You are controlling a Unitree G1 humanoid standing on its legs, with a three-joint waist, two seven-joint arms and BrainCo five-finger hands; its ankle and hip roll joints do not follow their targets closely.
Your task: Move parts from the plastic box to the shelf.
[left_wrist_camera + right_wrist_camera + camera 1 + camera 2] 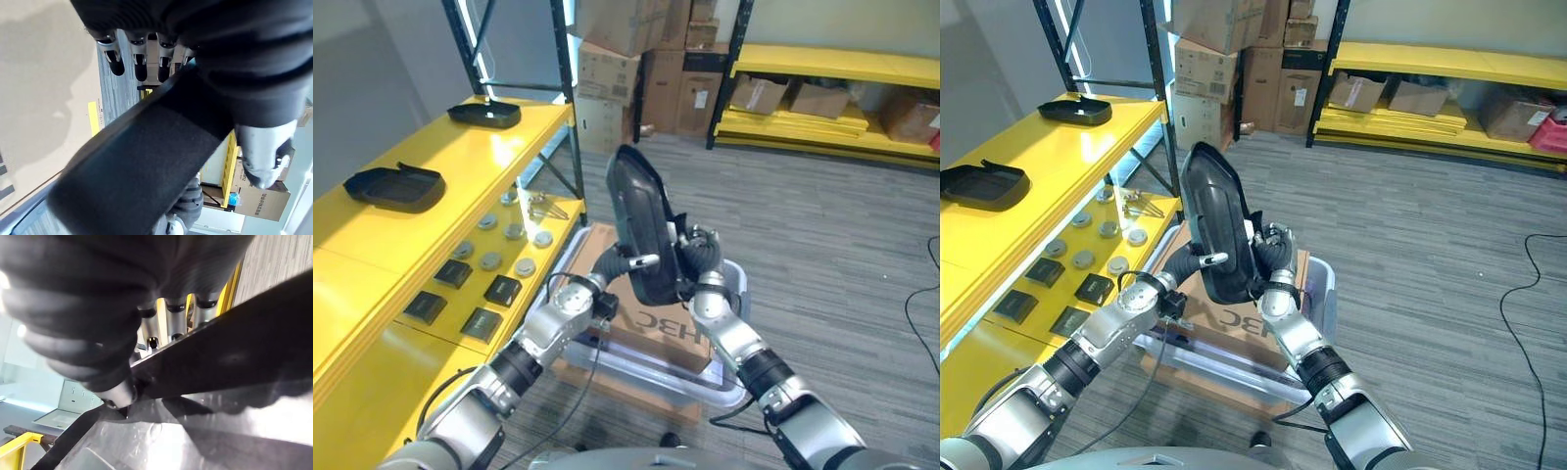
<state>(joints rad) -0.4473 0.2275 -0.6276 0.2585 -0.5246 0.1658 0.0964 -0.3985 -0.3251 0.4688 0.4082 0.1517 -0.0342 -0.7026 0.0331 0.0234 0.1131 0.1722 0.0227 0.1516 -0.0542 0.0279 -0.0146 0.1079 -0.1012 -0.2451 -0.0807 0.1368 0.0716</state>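
The right hand holds a large black part (639,227) upright above the plastic box (729,294), which holds a cardboard sheet (658,328). The left hand (631,264) is open around its lower end. Two similar black parts (395,186) lie on the yellow shelf (372,245) at left.

Glossy black plastic part (641,227), matt cardboard (651,328), glossy yellow shelf (372,230)

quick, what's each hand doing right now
Left hand: open around the black part, held upright above the plastic box.
Right hand: shut on the same black part, from the other side.
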